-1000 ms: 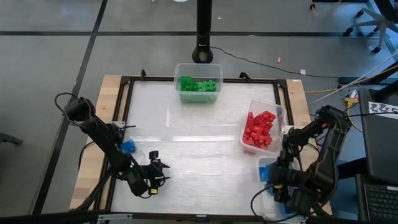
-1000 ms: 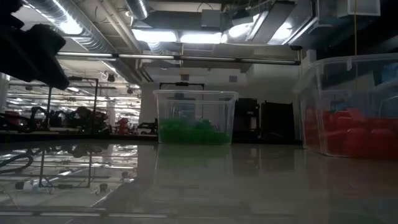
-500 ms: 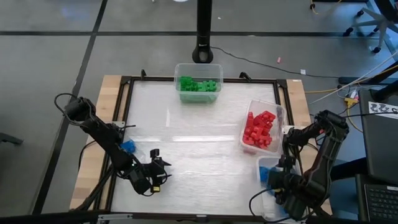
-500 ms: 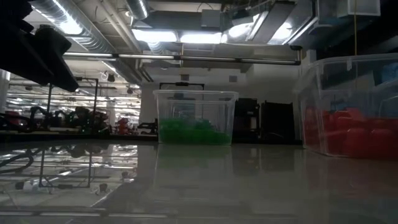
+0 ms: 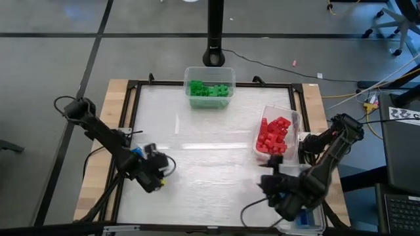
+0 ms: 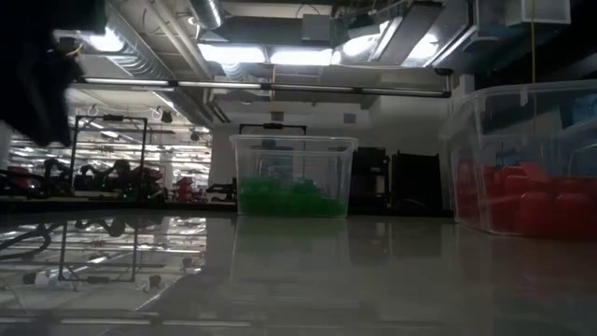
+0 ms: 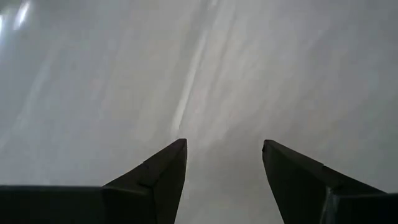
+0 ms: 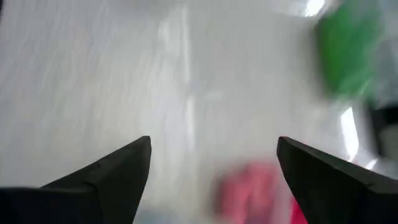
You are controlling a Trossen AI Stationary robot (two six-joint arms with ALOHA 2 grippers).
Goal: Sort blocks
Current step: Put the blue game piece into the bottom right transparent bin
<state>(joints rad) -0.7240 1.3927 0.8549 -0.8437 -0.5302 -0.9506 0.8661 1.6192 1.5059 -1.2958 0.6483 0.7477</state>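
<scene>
Green blocks [image 5: 210,90] fill a clear tub at the table's far edge. Red blocks [image 5: 274,136] fill a clear tub at the right. Blue blocks [image 5: 306,216] show in a tub at the near right corner, mostly hidden under my right arm. My left gripper [image 5: 164,168] hangs open over bare table at the near left; its wrist view shows nothing between the fingers [image 7: 224,144]. My right gripper [image 5: 266,183] is open over the table, just left of the blue tub and nearer than the red tub. Its wrist view [image 8: 213,140] shows blurred red [image 8: 249,183] and green [image 8: 348,50] blocks beyond.
A black frame [image 5: 131,118] borders the white table. A small blue piece [image 5: 137,152] shows beside my left arm; whether it is a block I cannot tell. The middle of the table [image 5: 210,157] is bare. In the low view the green tub [image 6: 292,177] and red tub [image 6: 522,159] stand apart.
My left gripper has drawn back toward the table's far left, tipping its fingers further down. My right gripper has swung from above the blue tub toward the table's left, out over the bare surface, rolling as it went. No block has moved.
</scene>
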